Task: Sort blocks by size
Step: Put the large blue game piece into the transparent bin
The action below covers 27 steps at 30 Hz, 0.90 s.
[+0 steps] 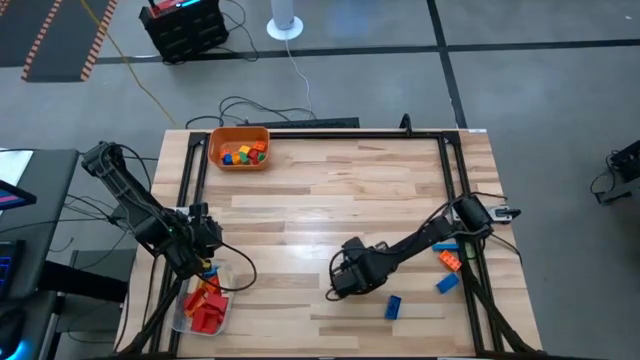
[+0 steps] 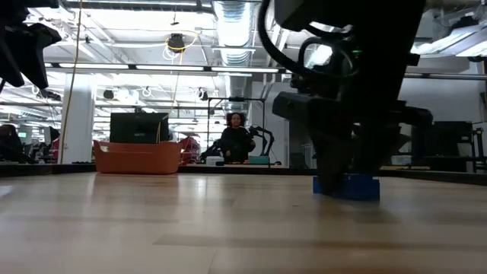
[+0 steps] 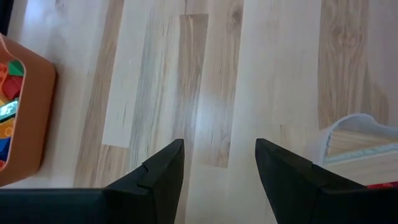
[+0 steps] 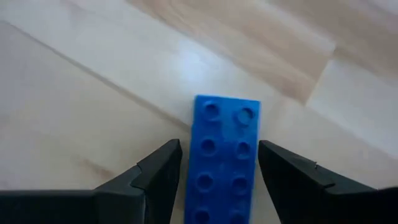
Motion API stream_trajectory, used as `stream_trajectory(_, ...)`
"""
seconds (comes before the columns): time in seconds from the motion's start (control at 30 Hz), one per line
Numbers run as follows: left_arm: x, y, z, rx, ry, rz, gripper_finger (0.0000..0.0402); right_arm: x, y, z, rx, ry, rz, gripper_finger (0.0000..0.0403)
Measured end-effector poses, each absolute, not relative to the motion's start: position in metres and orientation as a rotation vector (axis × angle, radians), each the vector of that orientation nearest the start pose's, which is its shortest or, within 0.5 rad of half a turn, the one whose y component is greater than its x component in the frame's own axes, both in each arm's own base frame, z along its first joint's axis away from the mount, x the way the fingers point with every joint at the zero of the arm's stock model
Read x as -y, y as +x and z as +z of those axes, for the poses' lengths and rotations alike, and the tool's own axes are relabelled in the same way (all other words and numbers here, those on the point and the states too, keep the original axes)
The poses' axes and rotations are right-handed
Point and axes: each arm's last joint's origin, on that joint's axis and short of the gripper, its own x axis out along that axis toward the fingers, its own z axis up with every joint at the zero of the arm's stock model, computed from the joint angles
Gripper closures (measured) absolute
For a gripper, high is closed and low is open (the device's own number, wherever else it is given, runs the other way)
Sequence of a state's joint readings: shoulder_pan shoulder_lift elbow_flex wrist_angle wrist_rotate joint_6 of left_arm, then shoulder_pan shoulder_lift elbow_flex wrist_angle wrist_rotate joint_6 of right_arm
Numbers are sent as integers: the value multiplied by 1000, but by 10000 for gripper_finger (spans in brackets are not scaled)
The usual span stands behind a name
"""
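In the high view the right arm reaches in from the right edge of the table [image 1: 330, 215] toward lower centre, bent at the elbow, its wrist angled down. The right gripper [image 4: 219, 165] has its fingers spread — they straddle a long blue block [image 4: 222, 155] lying flat on the wood, one finger on each long side, with a sliver of gap on both sides, so nothing is grasped. From above, another blue block [image 1: 393, 306] lies just lower right of that wrist; in the low view the one between the fingers shows as a blue slab [image 2: 348, 186] on the tabletop under the dark gripper body.

The left arm folds in from the left edge, its wrist over the lower left corner of the table. The left gripper [image 3: 219, 165] is released too, fingers apart with only bare wood between them.

Below it a clear tub [image 1: 188, 318] holds red and orange blocks [image 1: 205, 305]. An orange bin [image 1: 212, 150] at upper left of the table holds mixed blocks [image 1: 243, 153] — red, yellow, green, blue. Three more loose blocks [image 1: 447, 262], two blue and one orange, lie near the right edge.
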<state>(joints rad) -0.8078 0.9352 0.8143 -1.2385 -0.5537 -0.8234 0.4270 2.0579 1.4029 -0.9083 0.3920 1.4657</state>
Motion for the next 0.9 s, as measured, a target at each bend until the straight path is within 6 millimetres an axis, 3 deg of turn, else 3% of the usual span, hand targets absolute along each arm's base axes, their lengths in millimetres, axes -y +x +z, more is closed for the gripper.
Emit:
stream_trajectory(0.17,86,103,256,-1021,112,220,210,-140,351,141,-1084,577,-899,168)
stream_trajectory(0.37,86,103,256,-1022,112,220,210,-138,356,138,-1132,545,-833,236)
stream_trajectory(0.53,87,104,256,-1009,117,199,210,-142,365,141,-1106,467,-675,239)
stream_trajectory(0.7,92,109,258,-970,152,125,210,-146,384,163,-930,412,-462,239)
stream_trajectory(0.9,111,122,269,-781,355,-129,210,-145,420,192,-585,362,-176,229)
